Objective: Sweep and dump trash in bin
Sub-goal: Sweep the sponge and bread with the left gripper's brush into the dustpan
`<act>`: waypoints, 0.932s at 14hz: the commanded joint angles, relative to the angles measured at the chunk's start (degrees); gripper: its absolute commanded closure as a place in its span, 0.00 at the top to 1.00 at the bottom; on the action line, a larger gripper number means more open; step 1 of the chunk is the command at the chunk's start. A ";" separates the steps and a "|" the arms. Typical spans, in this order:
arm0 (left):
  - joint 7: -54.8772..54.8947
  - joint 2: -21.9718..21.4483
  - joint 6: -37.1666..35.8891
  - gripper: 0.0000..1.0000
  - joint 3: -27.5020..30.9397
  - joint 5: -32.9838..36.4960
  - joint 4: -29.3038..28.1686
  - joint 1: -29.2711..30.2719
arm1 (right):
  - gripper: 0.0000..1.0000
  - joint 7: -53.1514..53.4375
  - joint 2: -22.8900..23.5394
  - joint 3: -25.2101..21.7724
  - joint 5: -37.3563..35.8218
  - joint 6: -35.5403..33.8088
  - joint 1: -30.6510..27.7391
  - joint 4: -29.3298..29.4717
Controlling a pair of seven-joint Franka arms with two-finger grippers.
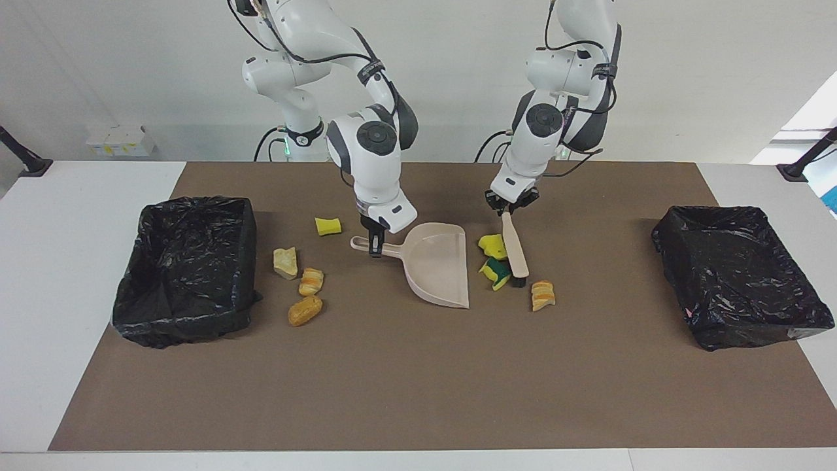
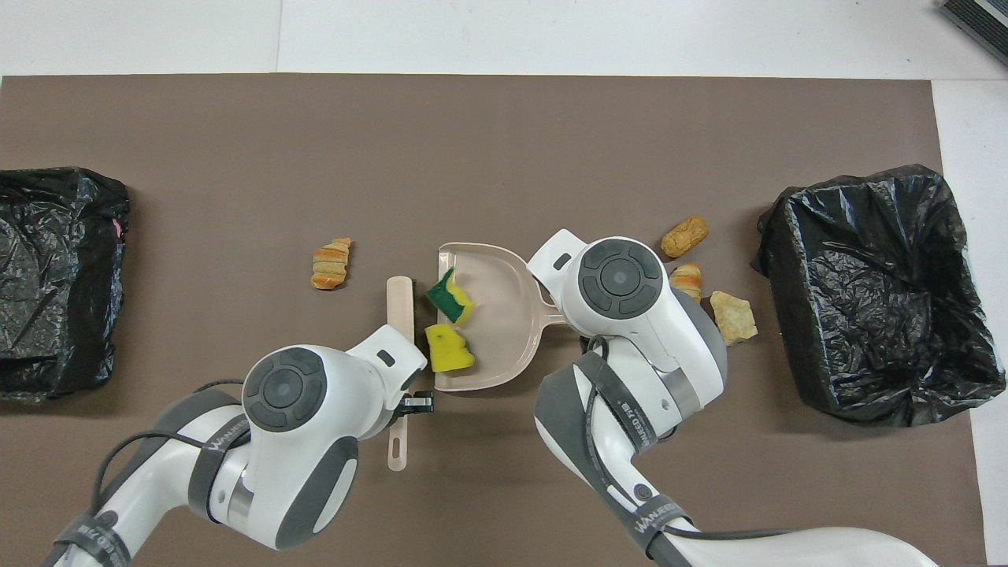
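Near the robots, the left gripper pinched the brush and the right gripper pinched the dustpan handle. Two sponge scraps lay at the pan's mouth, touching the brush. Other scraps lay farther out, three near one bin.

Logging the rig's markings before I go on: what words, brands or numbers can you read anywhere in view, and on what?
"WANEED", as it seems to read, then characters too small to make out: white lettering on the black band on the right arm.
White lettering on the left arm's black band: too small to read.
Yellow marks on the white box by the wall: unreadable.
No other text shows.
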 commanded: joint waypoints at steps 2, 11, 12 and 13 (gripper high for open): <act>0.67 2.87 -1.29 0.00 0.78 -1.39 6.79 -5.78 | 0.00 -1.12 0.86 0.15 -0.90 0.49 -0.02 0.55; 0.93 7.09 -11.22 0.00 1.48 8.53 16.46 6.33 | 0.00 -1.21 0.86 0.15 -0.90 0.14 -0.46 0.63; 1.62 8.31 -13.76 0.00 1.48 9.24 18.65 8.69 | 0.00 -1.21 0.86 0.15 -0.90 0.05 -0.55 0.72; 2.68 9.02 -17.00 0.00 1.48 10.90 20.59 10.72 | 0.00 -1.21 0.86 0.15 -0.90 0.05 -0.55 0.72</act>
